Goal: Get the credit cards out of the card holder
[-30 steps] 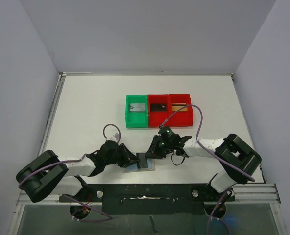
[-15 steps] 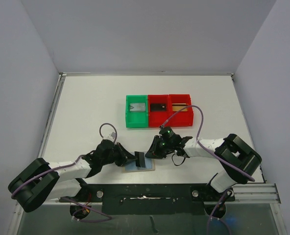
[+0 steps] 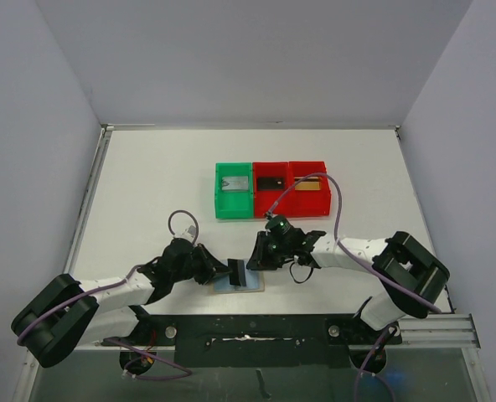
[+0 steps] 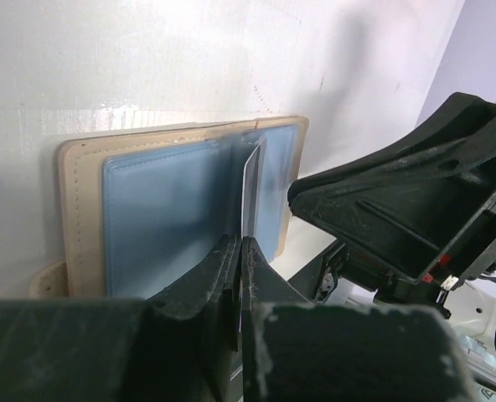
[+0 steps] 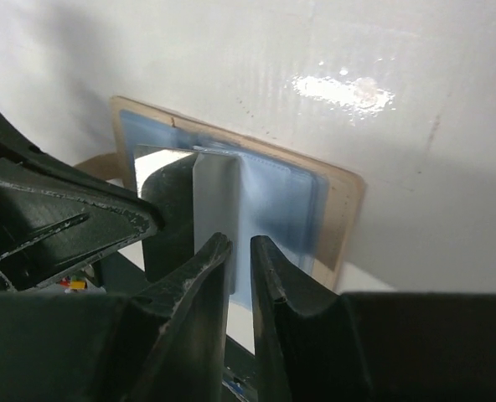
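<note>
The card holder [image 3: 250, 286] lies open at the table's near edge, tan rim and light-blue pockets [image 4: 164, 218] facing up. My left gripper [image 3: 229, 270] is shut on a thin dark credit card [image 3: 239, 272] and holds it on edge over the holder's middle; the card shows edge-on in the left wrist view [image 4: 250, 180] and as a pale face in the right wrist view [image 5: 216, 201]. My right gripper [image 3: 255, 259] hovers just over the holder's right part [image 5: 281, 209]. Its jaws stand a narrow gap apart with nothing between them.
Three bins stand in a row behind the arms: a green bin [image 3: 219, 194] with a silver-grey card [image 3: 235, 182], a red bin [image 3: 272, 202] with a black card [image 3: 271, 182], and a red bin [image 3: 311, 204] with a gold card [image 3: 312, 185]. The table's near edge is just in front of the holder.
The dark card lay flat in the holder a second ago; my left gripper has tipped it up on edge and drawn back slightly left. The right gripper turned a little.
</note>
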Tool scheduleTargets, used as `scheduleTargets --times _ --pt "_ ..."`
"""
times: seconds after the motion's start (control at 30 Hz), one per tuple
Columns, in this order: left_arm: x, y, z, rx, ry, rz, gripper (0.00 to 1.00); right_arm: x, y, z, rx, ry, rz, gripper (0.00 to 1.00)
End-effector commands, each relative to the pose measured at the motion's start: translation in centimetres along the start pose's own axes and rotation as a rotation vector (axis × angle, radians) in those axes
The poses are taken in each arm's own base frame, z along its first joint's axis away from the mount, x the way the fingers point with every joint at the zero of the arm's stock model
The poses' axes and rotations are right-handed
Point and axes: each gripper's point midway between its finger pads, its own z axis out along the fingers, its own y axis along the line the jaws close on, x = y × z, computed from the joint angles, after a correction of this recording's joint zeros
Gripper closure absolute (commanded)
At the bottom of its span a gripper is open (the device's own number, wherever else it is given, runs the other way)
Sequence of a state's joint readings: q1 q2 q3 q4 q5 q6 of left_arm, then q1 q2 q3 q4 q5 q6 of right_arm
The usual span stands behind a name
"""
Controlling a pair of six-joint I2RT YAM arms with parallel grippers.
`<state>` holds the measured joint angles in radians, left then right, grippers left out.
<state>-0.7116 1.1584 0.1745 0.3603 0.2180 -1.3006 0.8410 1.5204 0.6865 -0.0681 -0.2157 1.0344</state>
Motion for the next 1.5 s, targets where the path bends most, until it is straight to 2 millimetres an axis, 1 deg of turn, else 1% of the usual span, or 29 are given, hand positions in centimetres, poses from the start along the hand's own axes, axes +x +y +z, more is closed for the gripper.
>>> scheduleTargets --times 0.0,0.07,0.13,0.17,0.23,0.33,0.4,0.5,0.6,0.67,0.73,0.77,0.83,0.9,0.93,0.97,1.03,1.13,1.23,1.27,1.3,1.33,1.37,1.47 --pt "-0.7 -1.2 0.0 0.032 -0.02 0.027 1.0 -0.6 2.6 -0.4 -0.094 -0.011 -0.055 0.81" --pt "-0.6 -1.3 0.1 0.035 -0.015 0.03 1.0 0.7 1.1 0.5 -0.037 0.062 -0.049 0.81" --pt "-0.5 -1.5 0.1 0.043 -0.009 0.037 0.95 1.7 -0.7 1.4 0.037 0.111 -0.032 0.83" --pt "-0.5 -1.7 0.1 0.048 -0.006 0.042 0.93 2.0 -1.3 1.6 0.058 0.125 -0.021 0.84" --pt "-0.5 -2.1 0.2 0.062 -0.003 0.051 0.87 2.4 -1.8 1.9 0.063 0.133 -0.003 0.84" --pt "-0.6 -2.6 0.4 0.075 0.004 0.06 0.84 2.5 -2.0 2.0 0.068 0.123 0.019 0.84" --pt "-0.6 -2.8 0.6 0.078 0.007 0.063 0.86 2.4 -2.1 2.0 0.073 0.116 0.024 0.85" --pt "-0.6 -2.8 0.5 0.071 0.005 0.064 0.99 1.9 -2.0 1.8 0.073 0.096 0.013 0.85" --pt "-0.9 -2.5 0.2 0.049 -0.01 0.067 1.0 0.4 -1.3 1.0 0.065 0.041 -0.011 0.82" --pt "-1.3 -2.5 -0.3 0.03 -0.034 0.092 1.0 -1.2 -0.1 -0.2 0.026 -0.027 -0.032 0.76" --pt "-1.8 -3.0 -0.8 0.025 -0.057 0.12 1.0 -2.8 1.1 -1.5 -0.027 -0.087 -0.058 0.67" --pt "-2.1 -3.4 -1.3 0.031 -0.072 0.134 1.0 -3.7 1.6 -2.2 -0.048 -0.121 -0.071 0.57" --pt "-2.5 -3.6 -1.9 0.021 -0.09 0.163 1.0 -5.5 2.6 -3.8 -0.079 -0.193 -0.097 0.41" --pt "-3.1 -4.0 -2.4 0.017 -0.12 0.191 1.0 -7.2 3.4 -5.4 -0.1 -0.252 -0.131 0.34" --pt "-3.4 -4.4 -2.7 0.024 -0.137 0.208 1.0 -8.2 4.0 -6.2 -0.109 -0.28 -0.147 0.22" --pt "-3.6 -4.8 -3.0 0.035 -0.151 0.221 1.0 -9.0 4.2 -6.9 -0.1 -0.303 -0.147 0.19" --pt "-4.0 -5.4 -3.4 0.052 -0.173 0.237 1.0 -10.1 3.7 -8.0 -0.056 -0.324 -0.126 0.18" --pt "-4.2 -6.0 -3.9 0.067 -0.186 0.251 1.0 -11.3 3.8 -9.1 -0.036 -0.371 -0.164 0.19" --pt "-4.5 -6.9 -4.3 0.09 -0.203 0.272 1.0 -11.8 4.4 -10.0 -0.072 -0.459 -0.209 0.19" --pt "-4.7 -7.4 -4.5 0.102 -0.211 0.285 1.0 -12.0 4.6 -10.4 -0.091 -0.493 -0.221 0.16" --pt "-4.9 -7.8 -4.7 0.113 -0.224 0.299 1.0 -12.0 4.6 -10.7 -0.111 -0.524 -0.236 0.11" --pt "-5.1 -8.4 -5.0 0.128 -0.24 0.314 1.0 -12.1 4.8 -11.1 -0.134 -0.559 -0.244 0.04" --pt "-5.5 -8.9 -5.3 0.14 -0.258 0.329 1.0 -12.2 4.6 -11.4 -0.142 -0.589 -0.235 0.01" --pt "-6.5 -10.0 -6.1 0.157 -0.322 0.362 1.0 -12.5 3.7 -12.2 -0.141 -0.659 -0.238 0.02"
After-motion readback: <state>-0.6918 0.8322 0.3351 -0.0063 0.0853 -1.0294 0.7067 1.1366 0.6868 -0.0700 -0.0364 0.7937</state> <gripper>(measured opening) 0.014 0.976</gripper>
